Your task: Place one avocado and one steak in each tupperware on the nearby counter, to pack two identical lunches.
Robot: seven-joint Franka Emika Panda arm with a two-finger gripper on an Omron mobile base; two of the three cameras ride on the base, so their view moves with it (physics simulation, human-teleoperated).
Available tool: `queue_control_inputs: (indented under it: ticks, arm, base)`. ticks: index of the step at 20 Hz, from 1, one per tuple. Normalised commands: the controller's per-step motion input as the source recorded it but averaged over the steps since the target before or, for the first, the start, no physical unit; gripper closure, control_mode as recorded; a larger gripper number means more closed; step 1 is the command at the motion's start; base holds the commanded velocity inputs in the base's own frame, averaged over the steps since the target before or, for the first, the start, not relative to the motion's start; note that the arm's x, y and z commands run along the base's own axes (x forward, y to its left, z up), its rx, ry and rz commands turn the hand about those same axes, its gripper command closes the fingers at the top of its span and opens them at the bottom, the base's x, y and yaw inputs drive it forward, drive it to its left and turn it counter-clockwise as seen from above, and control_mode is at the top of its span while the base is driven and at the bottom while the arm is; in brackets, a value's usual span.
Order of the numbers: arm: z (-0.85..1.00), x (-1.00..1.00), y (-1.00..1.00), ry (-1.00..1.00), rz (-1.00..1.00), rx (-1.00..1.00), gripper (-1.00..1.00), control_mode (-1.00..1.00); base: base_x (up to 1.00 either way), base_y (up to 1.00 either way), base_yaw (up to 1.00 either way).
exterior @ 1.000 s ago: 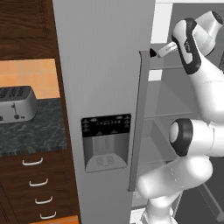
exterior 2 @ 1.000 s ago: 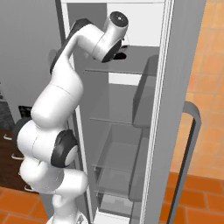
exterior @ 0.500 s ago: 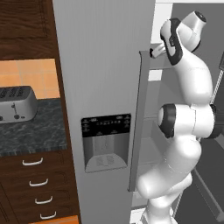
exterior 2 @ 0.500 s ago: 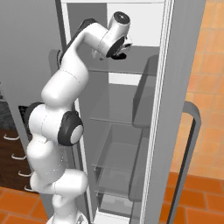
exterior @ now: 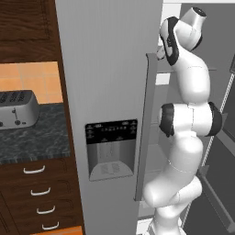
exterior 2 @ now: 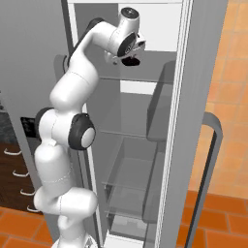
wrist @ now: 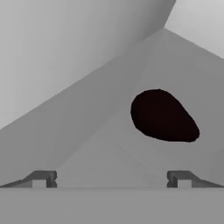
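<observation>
Reaching into open grey fridge — fetch step, nothing packed yet. Two-finger gripper spread wide, empty, hovering near dark rounded avocado-like lump on upper shelf. Next, likely: centre over it, descend, close — tupperware unseen.

The fridge stands open, to the right of the counter; a toaster sits on the counter, drawers below it; on an upper fridge shelf lies an avocado, just beyond the gripper, its fingertips wide apart.
</observation>
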Motion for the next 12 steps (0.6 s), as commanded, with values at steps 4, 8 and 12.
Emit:
queue_control_inputs:
  ticks: [4,8,12]
  arm:
    - [-0.27,0.21,0.00,0.00,0.04,-0.01,-1.00,-1.00]
    - [-0.36,0.24,0.00,0.00,0.05,-0.01,-1.00,-1.00]
    - [-0.34,0.29,0.00,0.00,0.04,-0.04,-1.00,-1.00]
  base:
    - [0.00,0.00,0.00]
    - [0.00,0.00,0.00]
    - [0.00,0.00,0.00]
